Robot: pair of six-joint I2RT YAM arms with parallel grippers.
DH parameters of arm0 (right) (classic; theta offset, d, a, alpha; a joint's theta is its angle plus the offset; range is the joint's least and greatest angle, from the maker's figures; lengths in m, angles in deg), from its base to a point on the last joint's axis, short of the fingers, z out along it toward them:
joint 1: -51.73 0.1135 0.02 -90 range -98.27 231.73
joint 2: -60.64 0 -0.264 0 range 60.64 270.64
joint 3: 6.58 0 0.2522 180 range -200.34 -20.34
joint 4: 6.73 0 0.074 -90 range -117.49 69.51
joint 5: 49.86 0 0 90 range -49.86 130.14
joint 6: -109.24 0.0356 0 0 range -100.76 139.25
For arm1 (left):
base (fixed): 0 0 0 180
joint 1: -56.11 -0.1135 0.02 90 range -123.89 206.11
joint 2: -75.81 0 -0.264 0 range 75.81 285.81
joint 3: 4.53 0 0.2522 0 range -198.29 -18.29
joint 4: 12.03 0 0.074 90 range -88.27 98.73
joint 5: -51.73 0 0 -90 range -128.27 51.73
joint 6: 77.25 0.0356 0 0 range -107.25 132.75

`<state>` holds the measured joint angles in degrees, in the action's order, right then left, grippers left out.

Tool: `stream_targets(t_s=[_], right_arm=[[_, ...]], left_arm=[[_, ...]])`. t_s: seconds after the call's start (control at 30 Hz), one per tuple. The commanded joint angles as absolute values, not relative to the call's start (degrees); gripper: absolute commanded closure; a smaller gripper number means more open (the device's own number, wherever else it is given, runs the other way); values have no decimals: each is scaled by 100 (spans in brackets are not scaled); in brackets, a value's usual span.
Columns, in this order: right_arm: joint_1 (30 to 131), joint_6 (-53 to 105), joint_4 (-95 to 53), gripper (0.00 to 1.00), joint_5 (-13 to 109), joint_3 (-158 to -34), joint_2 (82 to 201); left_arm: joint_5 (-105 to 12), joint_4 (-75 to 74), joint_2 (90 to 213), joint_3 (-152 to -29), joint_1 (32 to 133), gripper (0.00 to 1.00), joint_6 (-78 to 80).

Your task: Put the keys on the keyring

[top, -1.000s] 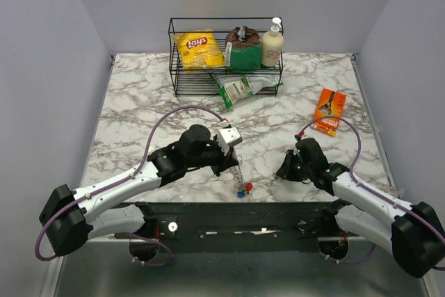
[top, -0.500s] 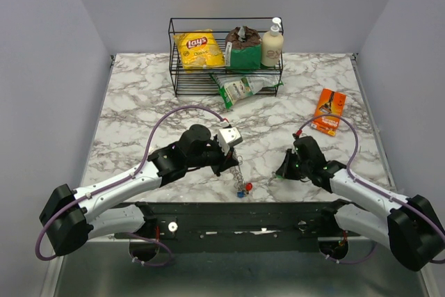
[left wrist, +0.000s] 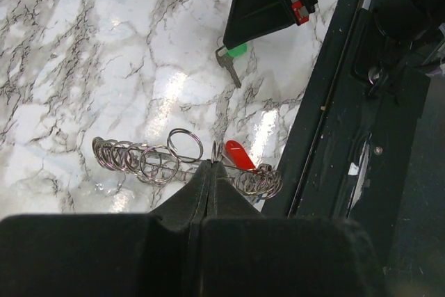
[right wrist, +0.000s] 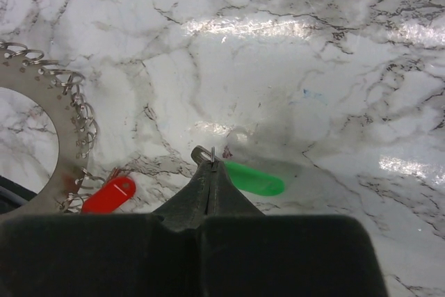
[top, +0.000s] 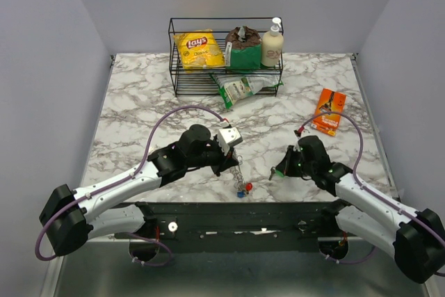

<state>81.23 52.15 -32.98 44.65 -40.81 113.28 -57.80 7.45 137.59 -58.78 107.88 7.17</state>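
The keyring (left wrist: 149,161), a silvery loop strung with several small split rings, hangs from my left gripper (left wrist: 211,165), which is shut on its wire. The top view shows the keyring (top: 239,176) dangling below the left gripper (top: 233,163), near the table's front edge. A red key (left wrist: 238,154) and a blue key (top: 240,193) hang at its lower end. My right gripper (right wrist: 212,156) is shut on the metal end of the green key (right wrist: 254,179), just above the marble. In the top view the right gripper (top: 277,171) is a short way right of the keyring. The red key (right wrist: 109,194) shows in the right wrist view.
A wire basket (top: 226,57) at the back holds a chips bag, a green-and-brown packet and a lotion bottle. A green pouch (top: 243,88) lies in front of it. An orange packet (top: 329,111) lies at the right. The dark mounting rail (top: 236,215) runs along the near edge.
My right gripper has shut on the green key and shifted slightly, with the key's end now sticking out to its left. The left arm and keyring have stayed still.
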Motion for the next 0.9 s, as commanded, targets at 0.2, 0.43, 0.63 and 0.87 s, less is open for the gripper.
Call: stream_targets(t_s=[0.2,0.43,0.63,0.87], right_arm=[[8091,4430,-3069,99,5471,-4512,10872],[8082,4026,-2849,99,6403,-4803,10643],[8091,3674,-2595,99,7036,-4917,10494],[8091,3173,-2172,99,8687,-5014,10274]], left_arm=[[-5576,709,13470,-5977,10805,100,774],[-5321,937,13207,-6170,10805,100,757],[-5180,1491,13127,-6610,10814,100,809],[-5163,1781,12986,-6795,10823,100,1011]])
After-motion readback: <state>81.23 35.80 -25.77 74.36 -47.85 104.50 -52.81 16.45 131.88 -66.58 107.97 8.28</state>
